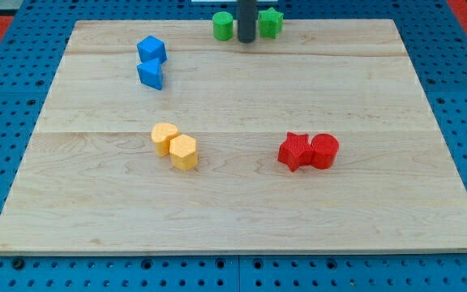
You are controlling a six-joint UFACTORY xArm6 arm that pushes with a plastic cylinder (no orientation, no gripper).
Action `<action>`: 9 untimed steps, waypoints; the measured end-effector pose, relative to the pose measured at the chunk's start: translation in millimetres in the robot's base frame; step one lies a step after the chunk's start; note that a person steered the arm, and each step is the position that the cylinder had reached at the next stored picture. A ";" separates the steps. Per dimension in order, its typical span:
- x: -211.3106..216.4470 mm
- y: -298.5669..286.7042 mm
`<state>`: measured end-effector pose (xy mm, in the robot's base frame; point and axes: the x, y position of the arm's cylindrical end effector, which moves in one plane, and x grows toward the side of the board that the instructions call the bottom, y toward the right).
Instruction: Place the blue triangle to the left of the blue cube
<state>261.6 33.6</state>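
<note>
The blue cube [152, 49] sits near the view's top left of the wooden board [233, 211]. The blue triangle [150, 75] lies just below it, touching or nearly touching it. My tip [246, 40] rests at the view's top centre, between two green blocks, well to the right of both blue blocks and apart from them.
A green cylinder [223, 26] stands left of the rod and a green star [271, 23] right of it. Two yellow blocks [164, 138] [184, 152] touch left of centre. A red star [295, 151] and a red cylinder [324, 151] touch right of centre.
</note>
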 end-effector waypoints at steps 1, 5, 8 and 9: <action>43.7 -24.9; -1.3 -194.3; -20.9 -222.8; -24.8 -181.2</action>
<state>236.8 -147.6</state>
